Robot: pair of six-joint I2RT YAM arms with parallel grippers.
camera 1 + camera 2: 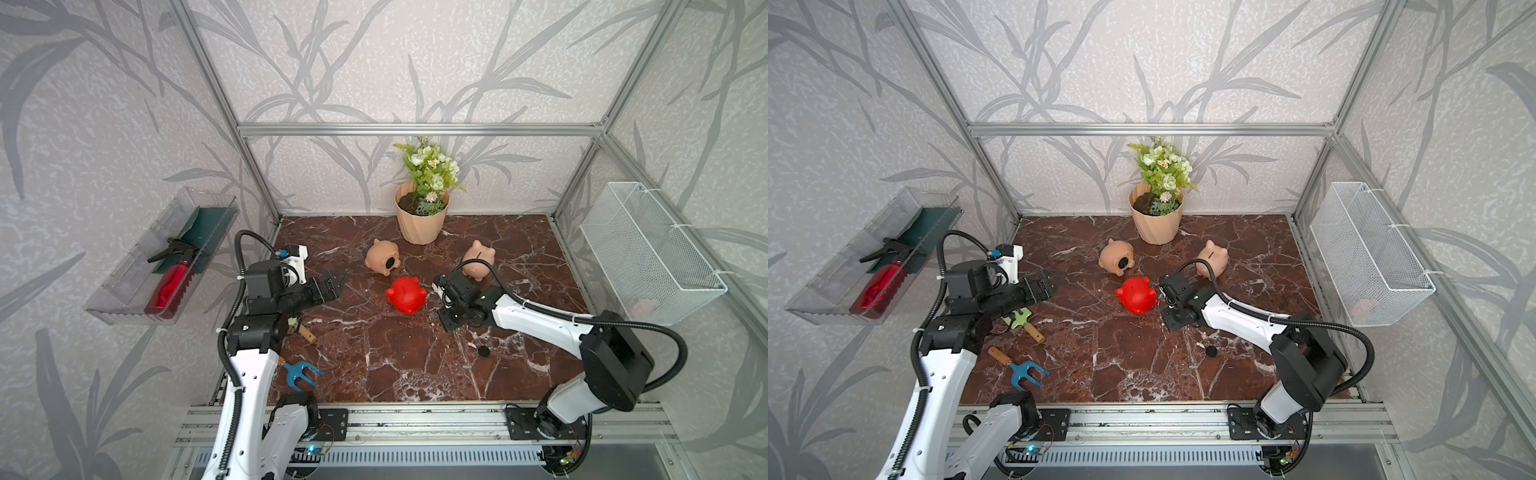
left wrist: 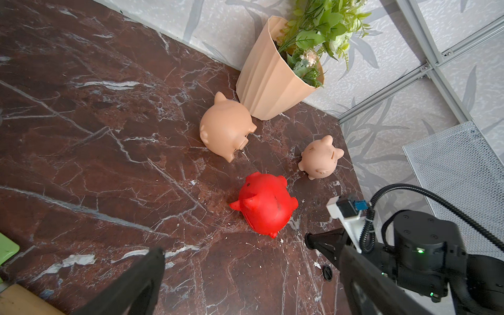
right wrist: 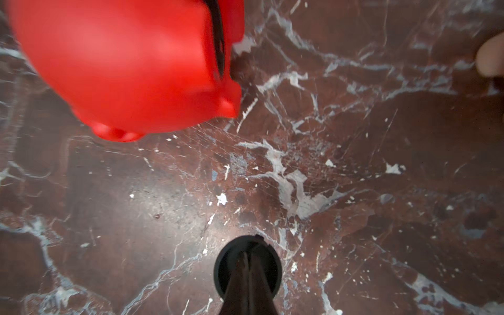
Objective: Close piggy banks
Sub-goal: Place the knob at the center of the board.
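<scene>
**Bimanual workspace on a marbled brown surface (image 1: 374,365).** The right gripper (image 3: 246,255) is sitting close to the surface, just beside the red piggy bank (image 1: 406,296). Its jaws are pressing together and pinching a black round plug (image 3: 224,268) at their tips. The left gripper (image 1: 337,285) is hanging above the surface, apart from all three pigs, with its jaws spread wide.

The red piggy bank is lying near the middle of the surface, and its belly opening is showing in the right wrist view. A tan piggy bank (image 1: 380,257) is lying on its side just in front of the flowerpot (image 1: 420,226). Its dark round belly opening is facing the top views, but it cannot be told whether that opening is plugged. A second tan piggy bank (image 1: 478,261) is standing upright with its slot on top, just behind the right arm.

A loose plug (image 1: 483,351) is lying on the surface beside the right arm, well apart from the pigs. A blue hand fork (image 1: 302,373) and a green tool (image 1: 1018,318) are lying near the left arm.
</scene>
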